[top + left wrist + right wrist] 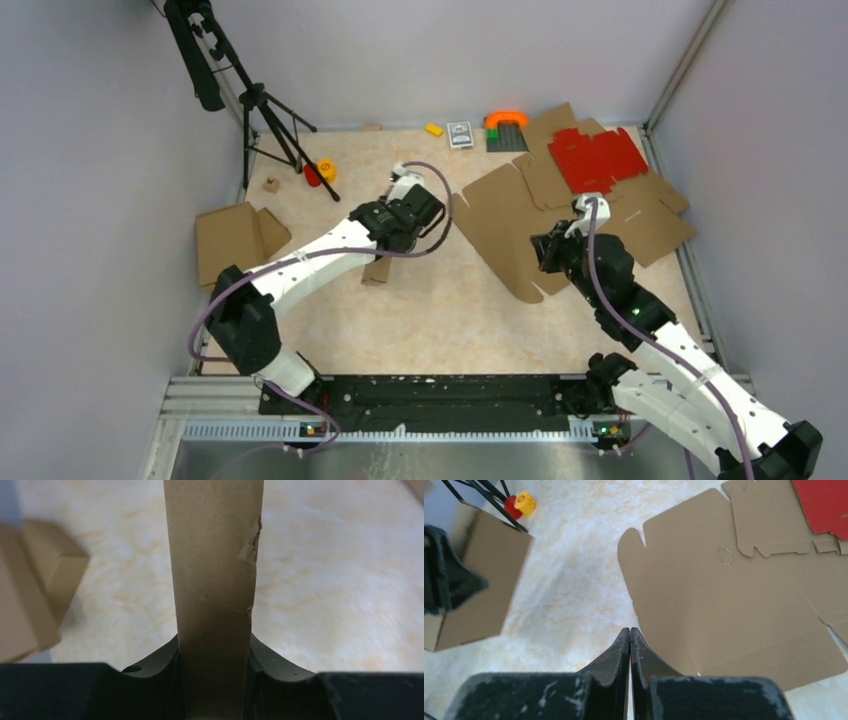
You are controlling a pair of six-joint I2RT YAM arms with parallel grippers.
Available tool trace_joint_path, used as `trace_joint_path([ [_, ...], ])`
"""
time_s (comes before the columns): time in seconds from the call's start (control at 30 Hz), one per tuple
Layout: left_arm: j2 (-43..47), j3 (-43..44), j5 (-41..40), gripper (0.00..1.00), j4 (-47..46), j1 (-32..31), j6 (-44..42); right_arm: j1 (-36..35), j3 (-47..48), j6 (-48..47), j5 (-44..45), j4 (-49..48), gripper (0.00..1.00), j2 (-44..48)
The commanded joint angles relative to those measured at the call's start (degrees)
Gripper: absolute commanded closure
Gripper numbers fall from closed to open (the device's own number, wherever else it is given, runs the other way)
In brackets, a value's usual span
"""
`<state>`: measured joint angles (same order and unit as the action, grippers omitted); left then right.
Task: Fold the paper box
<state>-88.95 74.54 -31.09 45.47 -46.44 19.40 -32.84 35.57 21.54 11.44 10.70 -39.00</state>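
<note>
The paper box lies flat and unfolded on the table, right of centre, its rounded tabs toward the middle. On my right wrist feed it fills the right half of the view. The right gripper sits at the box's near-left edge with its fingers pressed together and nothing between them (I can't tell whether it touches the cardboard). Beyond the box, a red die-cut sheet rests on more brown cardboard at the far right corner. My left gripper is clenched on a small folded cardboard piece, well apart from the box, over the table's middle. Further left stand a folded cardboard box with open flaps and a tripod.
</note>
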Motion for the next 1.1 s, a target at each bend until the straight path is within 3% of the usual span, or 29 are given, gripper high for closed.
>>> trace_joint_path([
  [0.0, -1.00, 1.85, -29.73, 0.94, 14.67, 3.30, 29.15, 0.14, -0.50, -1.21, -0.30, 1.82, 1.00, 1.10],
  [0.1, -3.50, 4.91, -32.33, 1.00, 20.33, 8.40, 25.80, 0.14, -0.42, -0.34, -3.32, 1.62, 1.00, 0.96],
  [0.17, -5.69, 5.75, -42.24, 1.00, 24.72, 11.31, 25.55, 0.14, 0.07, 0.12, -5.61, 1.70, 1.00, 0.66],
  [0.2, -7.50, 6.55, -47.23, 1.00, 28.69, 13.17, 27.47, 0.14, 0.62, 0.24, -6.69, 2.12, 1.00, 0.34],
  [0.27, -12.91, 12.28, -53.03, 1.00, 43.07, 18.22, 39.71, 0.14, 2.18, 0.27, -9.23, 3.86, 1.00, -0.27],
  [0.3, -15.20, 14.15, -53.59, 1.00, 45.29, 21.67, 38.63, 0.14, 2.82, 0.25, -10.76, 4.79, 1.00, -0.36],
  [0.53, -24.44, 22.80, -55.85, 0.97, 45.47, 31.96, 35.24, 0.06, 4.78, 0.03, -16.10, 9.75, 1.00, 0.29],
  [0.67, -29.54, 21.35, -64.26, 0.89, 45.48, 36.68, 30.42, 0.06, 6.24, 0.83, -18.78, 9.87, 1.00, -1.65],
  [0.93, -34.46, 19.50, -67.93, 0.83, 45.45, 45.65, 30.49, 0.05, 7.49, 0.93, -16.24, 10.77, 1.00, -4.35],
  [1.03, -35.32, 19.56, -68.07, 0.74, 45.49, 48.94, 32.24, 0.05, 8.39, 0.51, -15.06, 11.59, 1.00, -4.77],
  [1.07, -35.98, 20.09, -67.99, 0.66, 45.43, 49.63, 32.01, 0.06, 8.53, 0.46, -14.72, 11.49, 1.00, -4.84],
])
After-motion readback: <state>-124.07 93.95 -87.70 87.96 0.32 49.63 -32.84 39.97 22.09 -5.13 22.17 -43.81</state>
